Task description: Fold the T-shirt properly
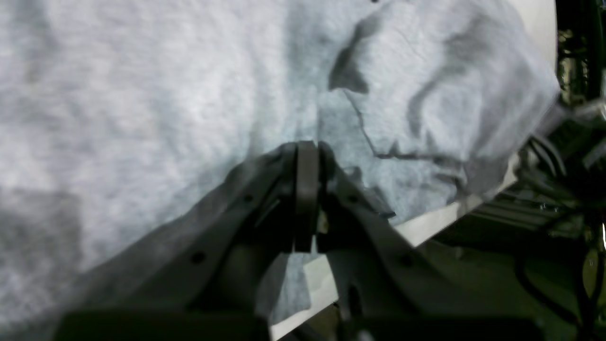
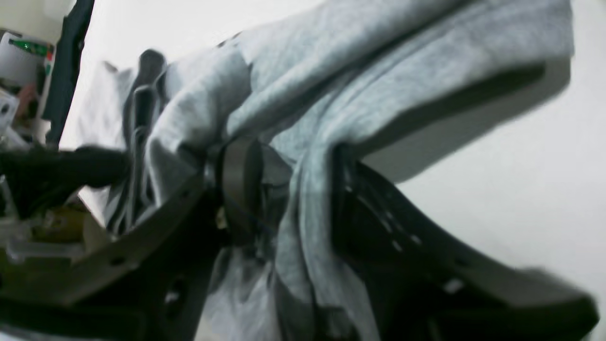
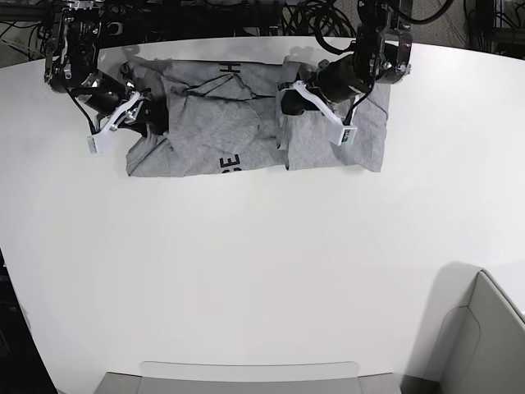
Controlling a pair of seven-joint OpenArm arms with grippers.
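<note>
The heather-grey T-shirt (image 3: pixel 213 123) lies crumpled along the far side of the white table (image 3: pixel 262 263), with bits of black lettering (image 3: pixel 232 162) showing at folded edges. My left gripper (image 3: pixel 285 96) is over the shirt's right half. In the left wrist view it (image 1: pixel 307 144) is shut above the grey cloth (image 1: pixel 142 94). My right gripper (image 3: pixel 154 116) is at the shirt's left end. In the right wrist view a bunch of cloth (image 2: pixel 378 71) sits between its fingers (image 2: pixel 293 184), raised off the table and casting a shadow.
Cables and arm bases (image 3: pixel 328 25) crowd the table's far edge. A grey bin (image 3: pixel 246 377) sits at the near edge and another grey container (image 3: pixel 484 345) at the near right corner. The table's edge (image 1: pixel 426 227) runs just beyond the shirt beside the left gripper.
</note>
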